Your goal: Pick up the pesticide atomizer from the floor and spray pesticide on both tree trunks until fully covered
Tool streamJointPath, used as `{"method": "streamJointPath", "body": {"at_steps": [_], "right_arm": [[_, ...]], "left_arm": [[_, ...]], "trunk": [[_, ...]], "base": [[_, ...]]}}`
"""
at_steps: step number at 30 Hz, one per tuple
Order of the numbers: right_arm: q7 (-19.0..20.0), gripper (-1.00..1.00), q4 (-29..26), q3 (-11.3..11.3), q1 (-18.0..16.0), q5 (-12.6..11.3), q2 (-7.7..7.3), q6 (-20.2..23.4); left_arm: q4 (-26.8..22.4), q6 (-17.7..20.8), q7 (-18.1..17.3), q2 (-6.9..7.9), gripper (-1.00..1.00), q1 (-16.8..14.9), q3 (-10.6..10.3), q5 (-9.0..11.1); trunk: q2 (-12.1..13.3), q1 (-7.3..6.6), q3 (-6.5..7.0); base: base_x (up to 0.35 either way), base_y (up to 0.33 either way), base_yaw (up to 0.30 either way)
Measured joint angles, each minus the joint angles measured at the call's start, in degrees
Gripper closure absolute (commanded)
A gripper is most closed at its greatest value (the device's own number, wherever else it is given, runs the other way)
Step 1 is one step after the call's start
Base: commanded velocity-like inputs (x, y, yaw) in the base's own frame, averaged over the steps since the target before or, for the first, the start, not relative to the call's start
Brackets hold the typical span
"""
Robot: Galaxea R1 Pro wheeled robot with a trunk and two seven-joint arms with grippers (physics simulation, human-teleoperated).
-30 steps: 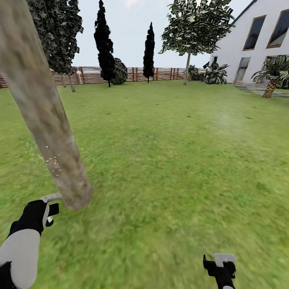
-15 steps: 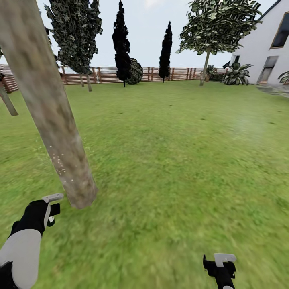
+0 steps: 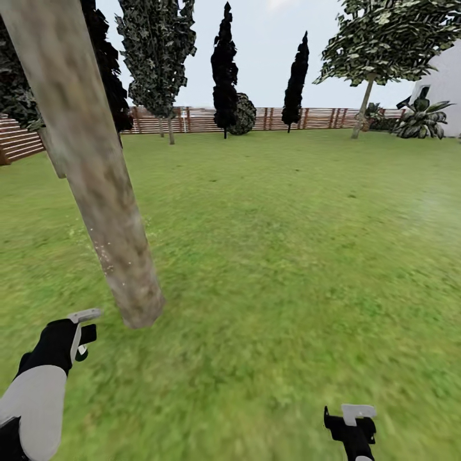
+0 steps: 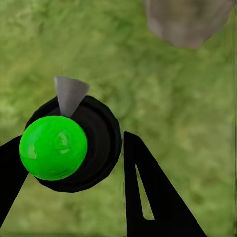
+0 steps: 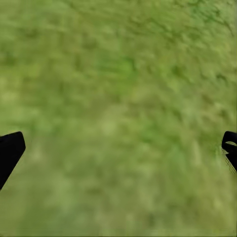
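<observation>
Grass lawn [image 3: 288, 256], tree trunk [image 3: 96, 173] near left pincer [image 4: 74, 163] gripping atomizer [image 4: 69, 143], right pincer [image 5: 118, 148] spread empty.

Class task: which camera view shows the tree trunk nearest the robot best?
The head view: the tree trunk runs its mottled length down to the grass. The left wrist view catches its base, blurred. The right wrist view shows grass.

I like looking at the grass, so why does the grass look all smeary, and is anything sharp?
In the head view the green grass lawn is smeared near the robot, while the brown slatted wooden fence looks crisper. In the right wrist view the grass is one soft blur. In the left wrist view the black atomizer with its bright green ball top is sharp, with grass blurred behind it.
</observation>
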Motion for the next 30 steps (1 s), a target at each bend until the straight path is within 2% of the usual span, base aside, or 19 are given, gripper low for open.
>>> {"method": "streamJointPath", "body": {"at_steps": [14,30], "right_arm": [[0.0,-1.0,0.0,0.0,0.0,0.0,0.07,0.0],[0.0,-1.0,0.02,0.0,-0.01,0.0,0.09,0.0]], "left_arm": [[0.0,0.0,0.0,-0.05,1.0,0.0,0.0,0.07],[-0.02,0.0,0.0,0.02,1.0,0.01,0.0,0.02]], "trunk": [[0.0,0.0,0.0],[0.0,0.0,0.0]], "base": [[0.138,-0.259,0.019],[0.127,-0.259,0.27]]}}
